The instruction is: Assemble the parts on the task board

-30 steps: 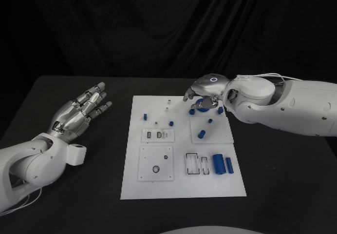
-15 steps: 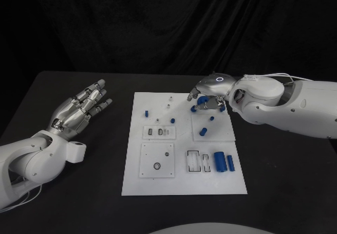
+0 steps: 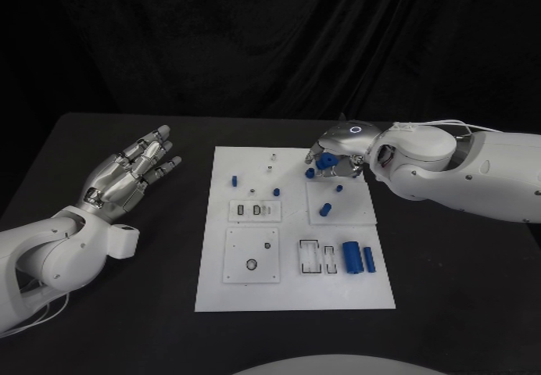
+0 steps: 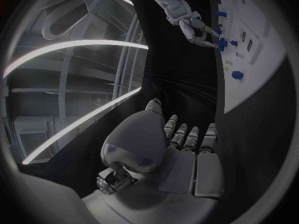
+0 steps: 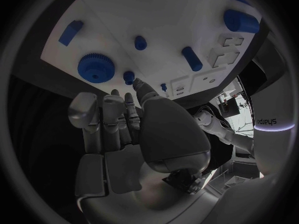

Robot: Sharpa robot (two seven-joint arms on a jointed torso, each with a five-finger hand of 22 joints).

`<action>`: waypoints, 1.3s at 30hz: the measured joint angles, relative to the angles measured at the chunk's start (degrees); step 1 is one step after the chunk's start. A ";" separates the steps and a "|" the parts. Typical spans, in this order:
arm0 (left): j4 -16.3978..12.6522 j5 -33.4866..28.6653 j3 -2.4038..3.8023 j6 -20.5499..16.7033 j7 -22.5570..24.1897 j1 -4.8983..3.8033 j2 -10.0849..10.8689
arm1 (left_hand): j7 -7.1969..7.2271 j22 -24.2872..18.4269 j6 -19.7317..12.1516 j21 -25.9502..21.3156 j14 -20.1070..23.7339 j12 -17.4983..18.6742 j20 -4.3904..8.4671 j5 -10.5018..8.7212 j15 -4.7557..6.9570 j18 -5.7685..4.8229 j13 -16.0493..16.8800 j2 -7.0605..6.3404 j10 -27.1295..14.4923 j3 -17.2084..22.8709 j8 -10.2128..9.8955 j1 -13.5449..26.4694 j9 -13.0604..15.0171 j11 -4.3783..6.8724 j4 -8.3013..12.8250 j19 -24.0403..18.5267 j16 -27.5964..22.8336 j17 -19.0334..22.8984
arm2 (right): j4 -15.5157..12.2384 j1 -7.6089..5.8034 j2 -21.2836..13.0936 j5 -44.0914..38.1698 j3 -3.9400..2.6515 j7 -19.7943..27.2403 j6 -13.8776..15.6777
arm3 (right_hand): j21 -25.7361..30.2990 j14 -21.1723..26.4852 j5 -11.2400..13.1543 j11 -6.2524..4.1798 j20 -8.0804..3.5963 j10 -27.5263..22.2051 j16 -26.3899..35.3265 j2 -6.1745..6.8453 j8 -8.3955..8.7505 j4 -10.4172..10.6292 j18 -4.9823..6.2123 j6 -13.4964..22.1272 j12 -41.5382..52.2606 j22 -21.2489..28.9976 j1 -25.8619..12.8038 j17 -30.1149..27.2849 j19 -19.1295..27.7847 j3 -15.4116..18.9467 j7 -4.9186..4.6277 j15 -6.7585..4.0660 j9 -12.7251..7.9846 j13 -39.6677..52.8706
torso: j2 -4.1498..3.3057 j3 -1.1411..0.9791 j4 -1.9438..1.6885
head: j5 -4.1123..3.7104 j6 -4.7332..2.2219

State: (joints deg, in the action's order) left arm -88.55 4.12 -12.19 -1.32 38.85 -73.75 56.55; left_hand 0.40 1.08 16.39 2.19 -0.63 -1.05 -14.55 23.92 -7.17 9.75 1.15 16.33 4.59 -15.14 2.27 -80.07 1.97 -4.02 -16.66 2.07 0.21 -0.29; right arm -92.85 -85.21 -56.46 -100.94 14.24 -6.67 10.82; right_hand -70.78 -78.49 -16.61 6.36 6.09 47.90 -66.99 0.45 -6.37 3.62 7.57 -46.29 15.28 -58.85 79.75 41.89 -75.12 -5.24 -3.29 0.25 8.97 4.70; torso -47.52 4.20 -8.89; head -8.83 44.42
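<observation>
The white task board (image 3: 293, 289) lies mid-table with several blue parts on it. My right hand (image 3: 338, 148) hovers over its far right corner, fingers partly curled, beside a blue gear (image 3: 324, 160). In the right wrist view the gear (image 5: 94, 67) sits just past the fingertips (image 5: 112, 100), with a gap between them. A small blue peg (image 5: 129, 76) stands near the thumb tip. Nothing is in that hand. My left hand (image 3: 130, 173) is held off the table left of the board, palm sideways, fingers straight and apart, holding nothing.
Two blue cylinders (image 3: 357, 257) lie at the board's right side by rectangular slots (image 3: 316, 259). Short pegs stand at the far left (image 3: 234, 180) and on the raised right plate (image 3: 326, 209). Bare black table (image 3: 147, 312) surrounds the board.
My right hand has drifted slightly toward the far right, and the blue gear shows more plainly beside it. The left hand has stayed put.
</observation>
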 measured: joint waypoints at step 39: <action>0.41 -0.28 -0.01 2.23 0.02 0.00 -0.55 | -0.61 -0.05 -1.04 0.00 -0.01 0.00 -0.20 3.32 -0.83 0.00 -0.15 -0.08 -0.76 1.75 0.00 -2.48 -0.02 -0.03 0.78 -0.20 0.00 0.00 | 5.22 3.69 3.79 0.56 -0.01 2.95 4.40 | -3.60 -0.73 1.85 -1.42 -0.06 10.34 -2.00 0.34 -2.51 -1.36 -0.90 -8.47 0.33 -5.93 4.04 3.06 -1.29 -10.54 -1.85 -0.41 2.58 -0.18 | 0.19 0.20 0.02 | 0.85 1.17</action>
State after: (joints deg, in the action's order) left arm -88.14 3.84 -12.20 0.91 38.87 -73.75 56.00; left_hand -0.20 1.04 15.36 2.19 -0.64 -1.05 -14.75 27.24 -8.00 9.75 1.00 16.25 3.83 -13.39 2.27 -82.55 1.95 -4.05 -15.88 1.87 0.21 -0.29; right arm -87.63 -81.52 -52.66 -100.38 14.22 -3.72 15.22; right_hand -74.38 -79.22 -14.76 4.95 6.02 58.25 -68.99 0.79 -8.88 2.27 6.67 -54.76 15.61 -64.78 83.79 44.95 -76.41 -15.78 -5.15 -0.16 11.55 4.52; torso -47.33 4.40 -8.87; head -7.98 45.59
